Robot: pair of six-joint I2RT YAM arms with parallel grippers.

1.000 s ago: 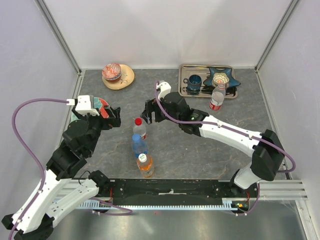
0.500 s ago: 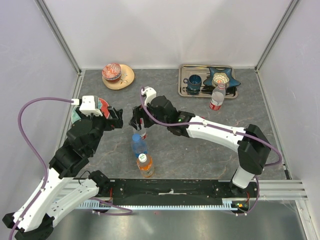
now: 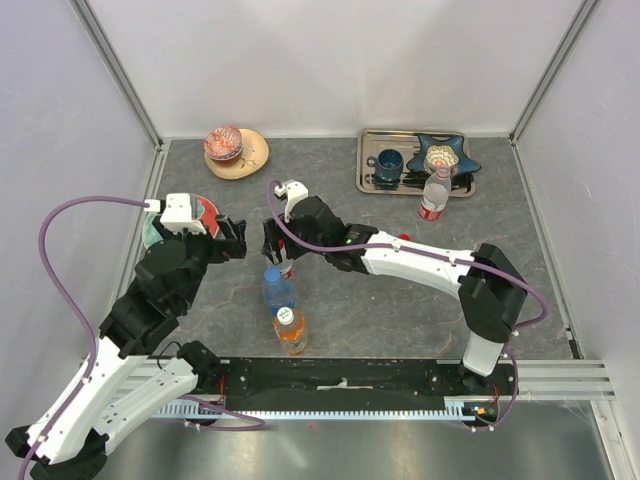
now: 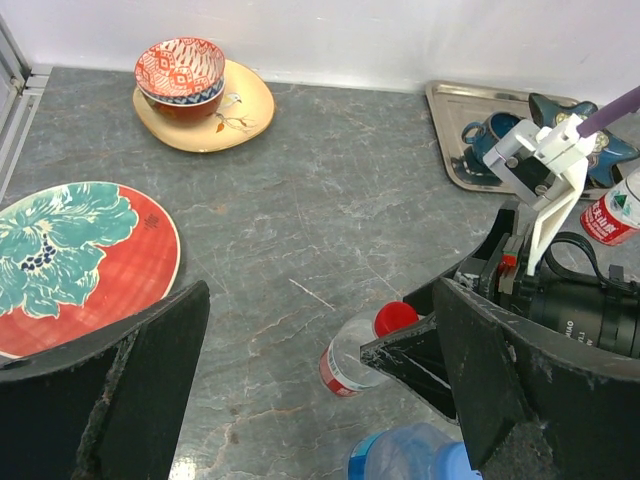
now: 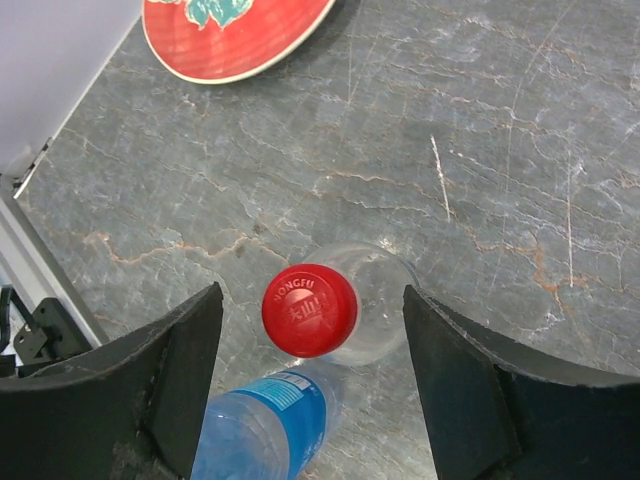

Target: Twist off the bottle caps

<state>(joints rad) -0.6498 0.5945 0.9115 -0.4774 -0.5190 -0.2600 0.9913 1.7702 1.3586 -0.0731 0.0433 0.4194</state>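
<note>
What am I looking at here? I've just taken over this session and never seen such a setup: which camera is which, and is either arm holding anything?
A left arm and a right arm are bolted at the near edge of a grey table. The wide picture looks down from above and behind them; the other two come from a camera on each wrist, so the dark shapes at their edges are that arm's own fingers. Three bottles stand in a row mid-table: a clear bottle with a red cap, a blue bottle and an orange bottle. A fourth bottle stands by the tray. The right gripper hangs over the red cap, jaws open on either side, not touching. The left gripper is open and empty beside it. Nothing is held.
</note>
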